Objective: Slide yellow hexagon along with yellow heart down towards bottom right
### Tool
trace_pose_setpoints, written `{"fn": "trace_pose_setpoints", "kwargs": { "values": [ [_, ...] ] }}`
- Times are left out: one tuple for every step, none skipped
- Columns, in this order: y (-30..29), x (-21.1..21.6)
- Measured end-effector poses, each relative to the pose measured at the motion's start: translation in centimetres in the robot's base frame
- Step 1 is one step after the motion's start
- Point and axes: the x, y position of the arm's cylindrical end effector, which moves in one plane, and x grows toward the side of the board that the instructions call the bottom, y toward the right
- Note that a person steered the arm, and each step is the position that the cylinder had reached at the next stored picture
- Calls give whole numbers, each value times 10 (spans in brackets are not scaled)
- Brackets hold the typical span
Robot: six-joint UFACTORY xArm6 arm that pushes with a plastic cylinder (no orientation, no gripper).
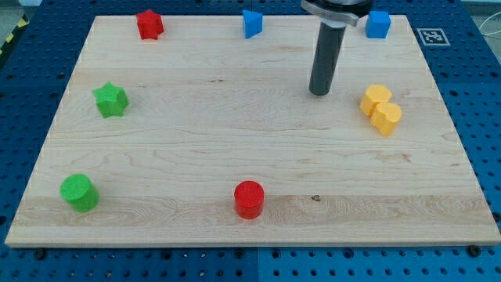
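Yellow hexagon [386, 117] touching yellow heart [375, 98]

- Two yellow blocks are seen at the view's right side of the wooden board [235, 141], about mid-height, near the right edge.
- Yellow heart [376, 98]: the lower-right of the pair; its lobed top outline can just be made out. It is lying flat on the board.
- Yellow hexagon [387, 117]: the upper-left of the pair, flat on the board, faceted sides visible.
- The two blocks are observed touching, set on a diagonal from upper left to lower right.
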Motion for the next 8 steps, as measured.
{"fn": "trace_pose_setpoints", "kwargs": {
  "values": [
    [26, -4],
    [63, -4],
    [98, -4],
    [127, -1],
    [135, 4],
    [120, -10],
    [93, -35],
    [69, -32]
  ]
}}
